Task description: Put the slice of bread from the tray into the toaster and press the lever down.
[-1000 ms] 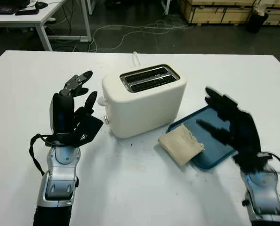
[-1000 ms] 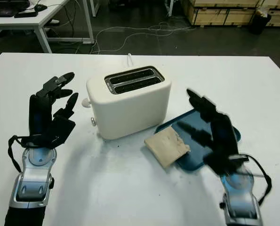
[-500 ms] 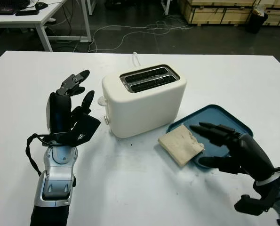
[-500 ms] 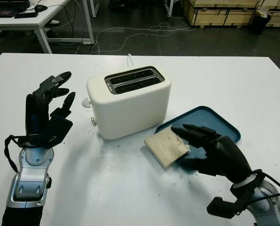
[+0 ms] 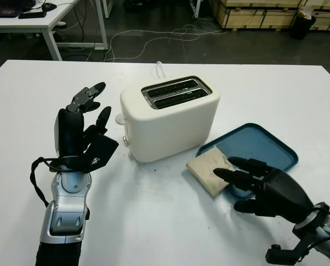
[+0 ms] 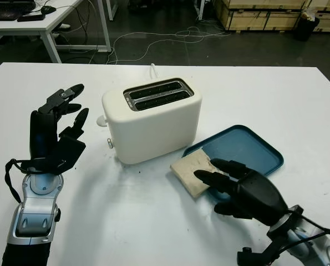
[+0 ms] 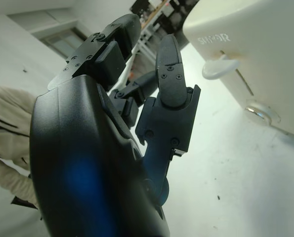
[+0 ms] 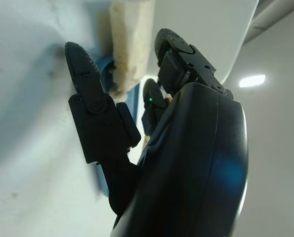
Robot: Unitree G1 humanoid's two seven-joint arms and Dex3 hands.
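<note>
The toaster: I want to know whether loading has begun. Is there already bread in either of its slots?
No. Both slots of the toaster look dark and empty from above, and the bread slice lies half on the blue tray.

A lab or workshop is indicated. A white table [image 5: 153,221] is set on a dark floor strewn with cables [image 5: 153,34]; a desk [image 5: 48,22] with gear is seen at 11 o'clock, and wooden crates [image 5: 253,12] are stacked at 1 o'clock.
</note>
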